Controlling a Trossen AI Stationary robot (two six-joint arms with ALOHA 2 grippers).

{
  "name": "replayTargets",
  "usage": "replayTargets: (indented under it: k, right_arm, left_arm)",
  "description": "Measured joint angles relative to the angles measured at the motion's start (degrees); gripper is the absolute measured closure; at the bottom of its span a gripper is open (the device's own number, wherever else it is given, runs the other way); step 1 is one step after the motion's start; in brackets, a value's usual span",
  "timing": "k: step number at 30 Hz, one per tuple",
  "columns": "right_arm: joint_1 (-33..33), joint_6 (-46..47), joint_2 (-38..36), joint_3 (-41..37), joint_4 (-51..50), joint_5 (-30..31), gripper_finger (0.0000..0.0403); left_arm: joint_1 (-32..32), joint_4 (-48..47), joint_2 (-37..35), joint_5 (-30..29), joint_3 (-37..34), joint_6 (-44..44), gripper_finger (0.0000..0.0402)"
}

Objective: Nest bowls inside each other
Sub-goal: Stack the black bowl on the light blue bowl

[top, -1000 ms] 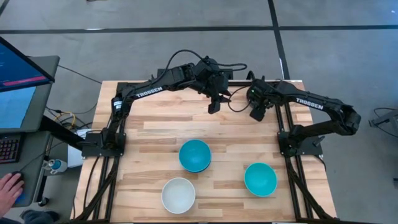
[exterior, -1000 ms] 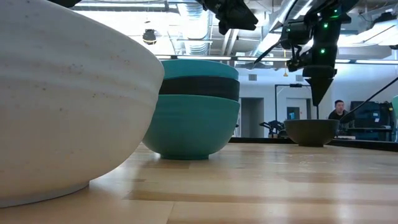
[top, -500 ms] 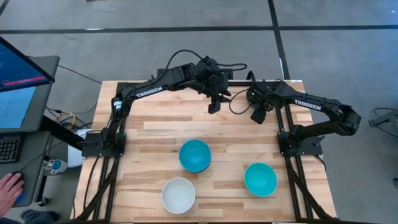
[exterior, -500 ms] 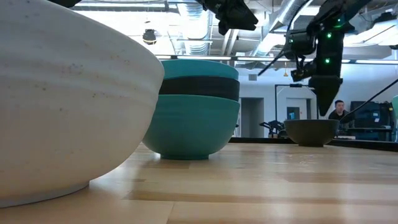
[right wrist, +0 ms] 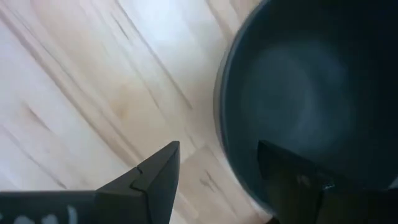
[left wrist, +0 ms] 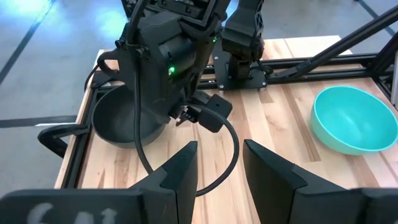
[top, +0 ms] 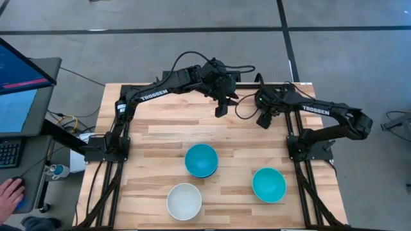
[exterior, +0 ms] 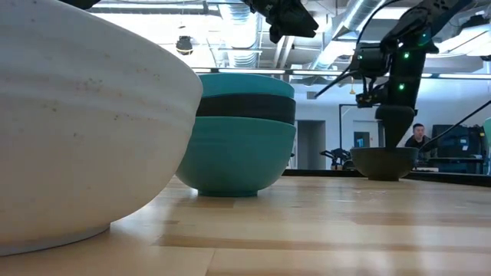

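High view: wooden table (top: pixel 160 135), both arms reaching toward its 12 o'clock edge. The right gripper (top: pixel 263 119) hangs over a dark bowl (left wrist: pixel 121 118) near the far edge at about 1 o'clock; the arm hides that bowl from above. In the right wrist view the spread fingers (right wrist: pixel 155 174) straddle the bowl's rim (right wrist: pixel 221 124), one outside over bare wood, the other over the dark hollow; nothing is pinched between them. Whether they touch the rim I cannot tell. Low view shows the same bowl (exterior: pixel 384 162) on the far side of the table with the right arm's gripper (exterior: pixel 395 126) straight above it.

The left gripper (top: pixel 220 108) is poised at 12 o'clock, well above the wood, its fingers (left wrist: pixel 180 168) apart with nothing between them. It looks across at the right arm's wrist.

Stack of bowls (top: pixel 201 160) at table centre: low view shows cyan at the bottom, a black one in the middle, cyan on top (exterior: pixel 238 134). A white bowl (top: pixel 184 201) sits alone at 6 o'clock, just beside the stack. A single cyan bowl (top: pixel 268 184) sits at 4 o'clock, well apart from the others.

A person's hand (top: pixel 8 192) rests off the table at 8 o'clock, beside a monitor (top: pixel 19 90).
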Motion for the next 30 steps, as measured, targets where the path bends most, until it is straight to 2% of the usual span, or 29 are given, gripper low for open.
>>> replayTargets:
  k: [6,13,17,22,23,30]
  right_arm:
    - [-0.38,-2.45,1.20,-1.88,4.25,0.00,0.0163]
    - [-1.77,-2.50,9.38,-1.91,5.67,2.01,0.0173]
    - [-1.69,-2.53,14.55,-1.93,6.02,3.28,0.0223]
    - [0.12,-2.64,16.39,-1.64,5.86,7.59,0.0356]
    - [0.60,-2.71,15.94,-1.68,6.16,7.82,0.0371]
    - [2.00,-2.92,10.16,0.86,3.32,6.41,0.0368]
  left_arm:
    - [0.00,0.02,0.00,-0.12,0.00,0.23,0.0281]
    - [0.00,0.03,0.00,-0.60,0.00,0.21,0.0281]
    - [0.00,0.00,0.00,-0.62,0.00,0.09,0.0281]
    - [0.00,-0.82,0.00,-0.62,0.00,-0.21,0.0281]
    - [0.00,-1.00,0.00,-0.62,0.00,-0.21,0.0281]
    - [0.00,-2.01,0.00,-0.67,0.00,-0.19,0.0281]
